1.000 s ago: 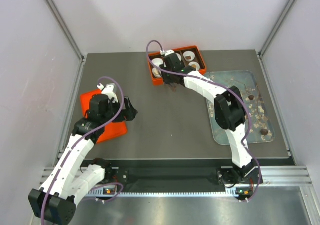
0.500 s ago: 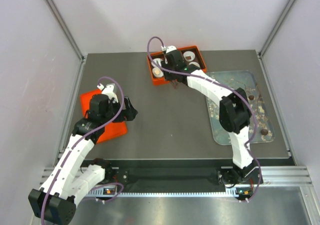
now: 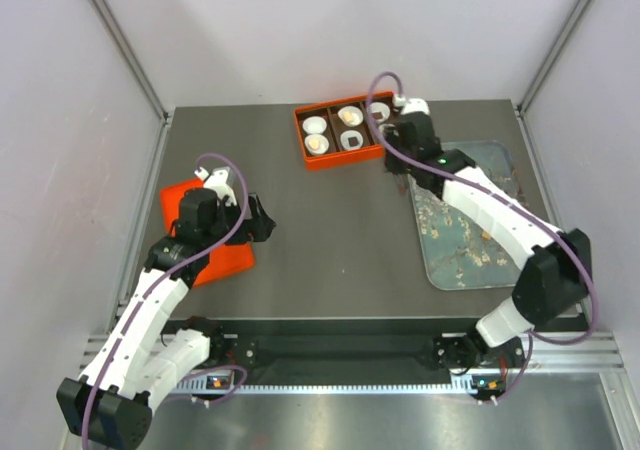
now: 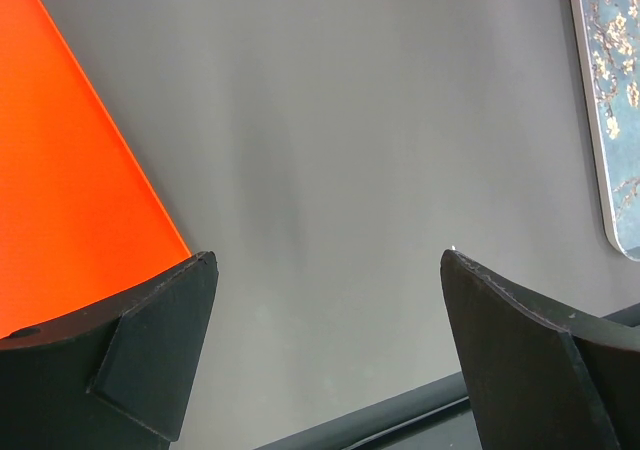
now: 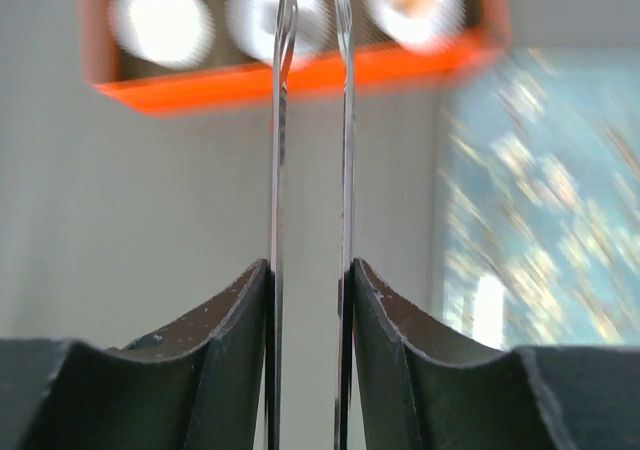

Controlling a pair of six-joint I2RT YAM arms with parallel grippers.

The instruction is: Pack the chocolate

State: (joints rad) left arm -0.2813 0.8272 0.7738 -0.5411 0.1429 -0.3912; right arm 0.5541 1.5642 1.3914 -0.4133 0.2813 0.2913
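**Chocolates sat in the box**

Top view: the box (image 3: 335, 161) showed six cups (image 3: 315, 125), and several of them held one chocolate (image 3: 318, 145) each. The right gripper (image 3: 400, 156) hung between the box and the tray (image 3: 455, 275). The left gripper (image 3: 262, 220) hovered by one lid (image 3: 175, 198).

Left wrist: its jaws gaped over the table (image 4: 330, 120).

Right wrist: the fingers clamped one pair of tweezers (image 5: 277, 170). Three blurred cups showed, one with a chocolate.

**Operator:** What lies on the dark grey flat table (image 3: 330, 230)?

**Manual:** You will find three items on it. Far centre: a rectangular orange plastic box (image 3: 342, 159) with compartments. Left: a flat orange panel (image 3: 222, 262), set at an angle. Right: a grey-blue rectangular tray (image 3: 462, 262) with blossom print, near the box. The panel lies well apart from both.
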